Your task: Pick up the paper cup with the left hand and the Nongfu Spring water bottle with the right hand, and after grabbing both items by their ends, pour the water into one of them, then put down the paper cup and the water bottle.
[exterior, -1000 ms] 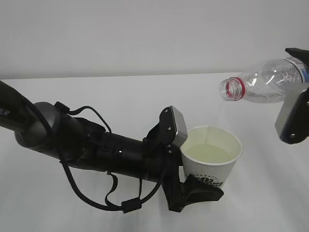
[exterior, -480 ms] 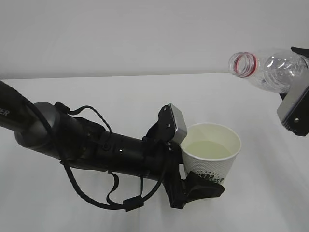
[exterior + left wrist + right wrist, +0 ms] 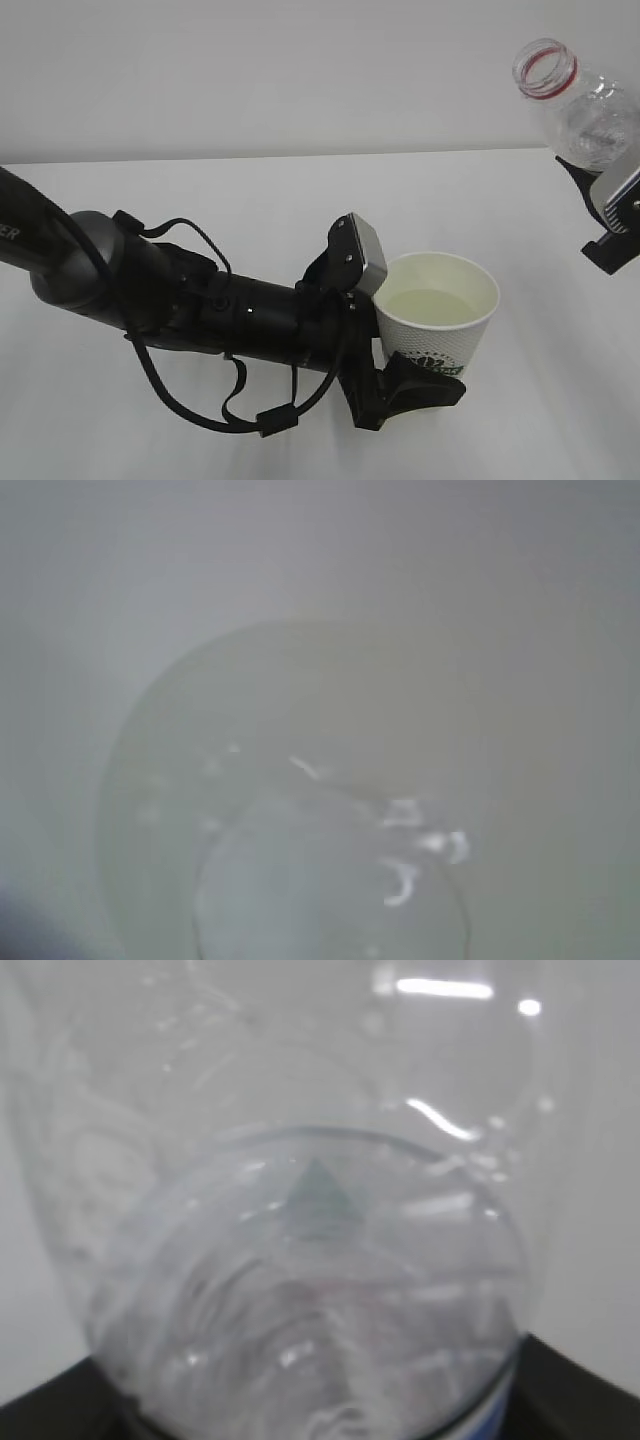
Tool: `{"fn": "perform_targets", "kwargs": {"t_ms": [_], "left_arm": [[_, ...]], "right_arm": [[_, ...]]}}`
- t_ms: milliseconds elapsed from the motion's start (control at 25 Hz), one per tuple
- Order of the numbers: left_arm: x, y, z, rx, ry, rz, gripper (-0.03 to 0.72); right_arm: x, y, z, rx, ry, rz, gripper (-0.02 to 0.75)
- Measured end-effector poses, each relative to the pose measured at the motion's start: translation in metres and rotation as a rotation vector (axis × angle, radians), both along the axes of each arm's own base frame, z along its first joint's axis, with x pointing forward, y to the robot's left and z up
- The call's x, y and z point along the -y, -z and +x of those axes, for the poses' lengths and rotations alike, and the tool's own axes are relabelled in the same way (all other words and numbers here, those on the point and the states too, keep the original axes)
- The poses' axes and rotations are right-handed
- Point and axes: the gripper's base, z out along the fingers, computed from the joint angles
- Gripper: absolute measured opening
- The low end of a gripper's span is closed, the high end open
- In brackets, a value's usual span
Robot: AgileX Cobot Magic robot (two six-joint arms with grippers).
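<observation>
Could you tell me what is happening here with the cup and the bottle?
The left gripper holds the paper cup, which has water in it. The right gripper holds the Nongfu Spring water bottle up and to the right of the cup, mouth tipped upward, so no water is pouring now.

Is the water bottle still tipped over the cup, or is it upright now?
Nearly upright: the Nongfu Spring water bottle has its open mouth pointing up, leaning slightly left, held right of the paper cup, no stream falling.
</observation>
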Motion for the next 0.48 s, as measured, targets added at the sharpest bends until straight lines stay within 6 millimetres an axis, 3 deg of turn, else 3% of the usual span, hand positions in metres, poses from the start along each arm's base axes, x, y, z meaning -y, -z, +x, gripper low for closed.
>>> {"fn": "perform_targets", "kwargs": {"t_ms": [200, 480], "left_arm": [[0.0001, -0.0002, -0.0001, 0.000, 0.000, -0.002, 0.549], [0.0000, -0.0001, 0.0001, -0.001, -0.002, -0.001, 0.549]], "right_arm": [[0.0000, -0.0002, 0.0000, -0.021, 0.006, 0.105, 0.483], [-0.0005, -0.0064, -0.0005, -0.012, 0.002, 0.398, 0.483]]}}
